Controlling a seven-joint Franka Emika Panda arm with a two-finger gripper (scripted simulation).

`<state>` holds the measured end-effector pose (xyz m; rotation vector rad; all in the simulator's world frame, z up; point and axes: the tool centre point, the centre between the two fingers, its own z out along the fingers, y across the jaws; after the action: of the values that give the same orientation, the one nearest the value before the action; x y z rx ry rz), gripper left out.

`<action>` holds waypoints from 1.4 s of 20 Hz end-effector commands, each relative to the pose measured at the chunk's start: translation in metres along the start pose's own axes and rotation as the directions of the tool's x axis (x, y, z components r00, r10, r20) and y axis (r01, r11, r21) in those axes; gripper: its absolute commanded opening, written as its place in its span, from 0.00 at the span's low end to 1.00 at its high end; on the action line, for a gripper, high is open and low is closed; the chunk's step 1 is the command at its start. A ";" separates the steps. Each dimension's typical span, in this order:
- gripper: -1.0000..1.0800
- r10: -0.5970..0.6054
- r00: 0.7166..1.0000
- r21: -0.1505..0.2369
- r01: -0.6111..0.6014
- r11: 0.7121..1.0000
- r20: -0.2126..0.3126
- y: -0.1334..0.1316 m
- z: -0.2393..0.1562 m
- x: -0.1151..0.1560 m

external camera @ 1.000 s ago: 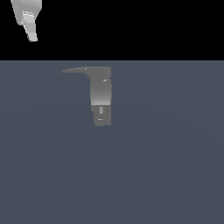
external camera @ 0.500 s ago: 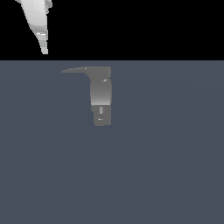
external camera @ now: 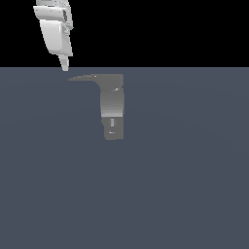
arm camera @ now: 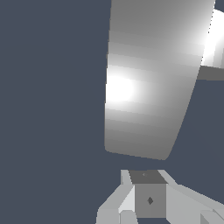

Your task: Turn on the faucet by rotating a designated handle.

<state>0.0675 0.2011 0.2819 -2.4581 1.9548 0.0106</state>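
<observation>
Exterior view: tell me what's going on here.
A white robot arm is working toward a small grey faucet standing on a flat dark surface. Its gripper hangs just above the pointed tip of the handle, which sticks out toward the exterior view's left. No contact shows, and whether the fingers are open is unclear.

The faucet is grey, paler mid-column, darker below; the handle is grey, the gripper white, the floor slate blue.
</observation>
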 end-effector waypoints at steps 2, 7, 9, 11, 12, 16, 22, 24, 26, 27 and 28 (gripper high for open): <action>0.00 0.081 0.997 0.002 -0.081 0.997 -0.004 -0.022 0.010 0.012; 0.00 0.170 0.985 0.003 -0.170 0.985 -0.006 -0.044 0.022 0.027; 0.00 0.198 0.980 0.004 -0.198 0.980 -0.006 -0.051 0.025 0.033; 0.00 0.220 0.975 0.004 -0.220 0.975 -0.006 -0.057 0.028 0.037; 0.00 0.230 0.973 0.004 -0.230 0.973 -0.006 -0.059 0.029 0.039; 0.00 0.260 0.966 0.005 -0.260 0.966 -0.006 -0.066 0.032 0.046; 0.00 0.274 0.962 0.005 -0.274 0.962 -0.005 -0.070 0.033 0.049; 0.00 0.271 0.962 0.005 -0.271 0.962 -0.005 -0.069 0.033 0.049; 0.00 0.271 0.963 0.005 -0.271 0.963 -0.005 -0.069 0.033 0.048; 0.00 0.271 0.963 0.005 -0.271 0.963 -0.005 -0.069 0.033 0.048; 0.00 0.271 0.963 0.005 -0.271 0.963 -0.005 -0.069 0.033 0.048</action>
<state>0.1457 0.1697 0.2485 -2.1682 2.2736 -0.0002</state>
